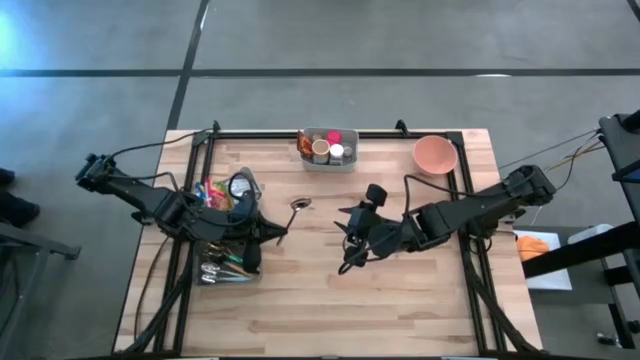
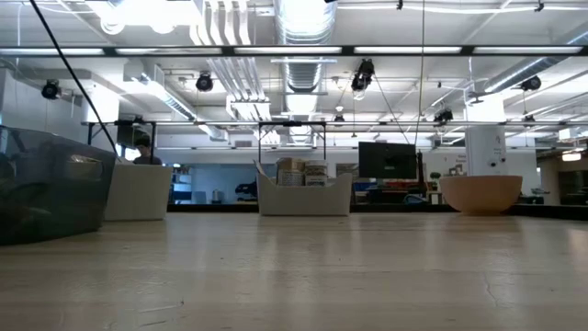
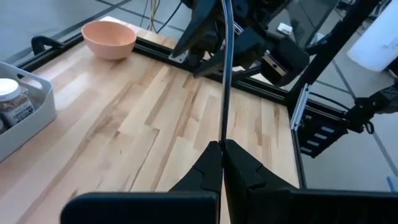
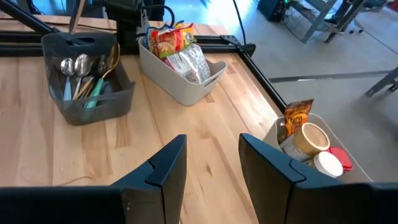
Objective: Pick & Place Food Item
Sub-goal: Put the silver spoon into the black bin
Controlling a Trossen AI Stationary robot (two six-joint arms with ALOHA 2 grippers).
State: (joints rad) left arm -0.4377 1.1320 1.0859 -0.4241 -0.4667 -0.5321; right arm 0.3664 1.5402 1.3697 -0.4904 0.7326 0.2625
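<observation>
A crinkled red-and-yellow snack packet [image 4: 169,39] stands upright beside a clear plastic food bag [image 4: 188,62] in a pale grey plastic bin [image 4: 180,87] next to the dark cutlery caddy [image 4: 87,93] on the tabletop [image 4: 205,155].

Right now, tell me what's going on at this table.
The left gripper is shut on the thin handle of a spoon, holding it over the table beside the utensil bin. The right gripper hangs open and empty nearby. No food is held yet; the pink bowl stands apart.
</observation>
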